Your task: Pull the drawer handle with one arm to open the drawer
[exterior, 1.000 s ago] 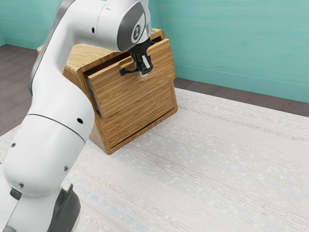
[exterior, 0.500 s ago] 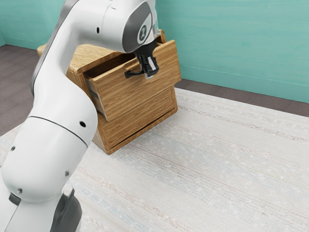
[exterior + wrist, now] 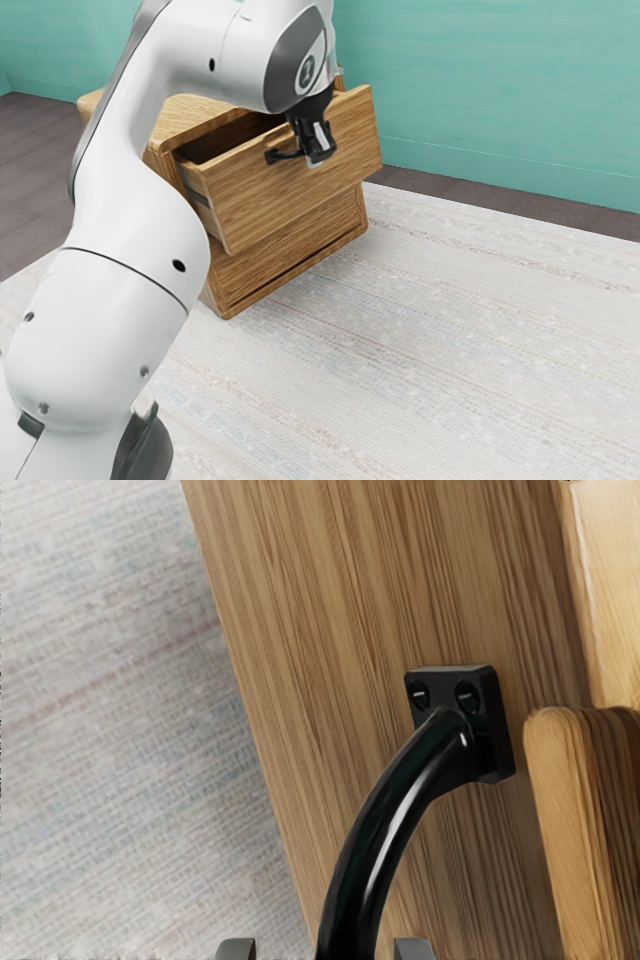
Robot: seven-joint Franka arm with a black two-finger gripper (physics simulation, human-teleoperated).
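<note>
The jaws sit at the handle (image 3: 283, 153), with its black bar running between them in the wrist view (image 3: 400, 810); whether they clamp the bar or only hook behind it cannot be told. The handle is bolted by its mounting plate (image 3: 460, 720) to the front of the upper drawer (image 3: 270, 190). The drawer stands partly out of the wooden cabinet (image 3: 290, 245), with a dark gap open behind its front. The cabinet rests at the far edge of the pale woven surface, toward the exterior view's left. You are judged to be mid-pull, with travel probably remaining. Draw the hand straight along the drawer's line of travel, away from the cabinet face. Keep the wrist level so the bar does not slip out. Apply no sideways load, which could bind the drawer or shift the cabinet. Compared with one second ago, the drawer front stands farther out and the hand has moved with it toward the exterior view's right.
</note>
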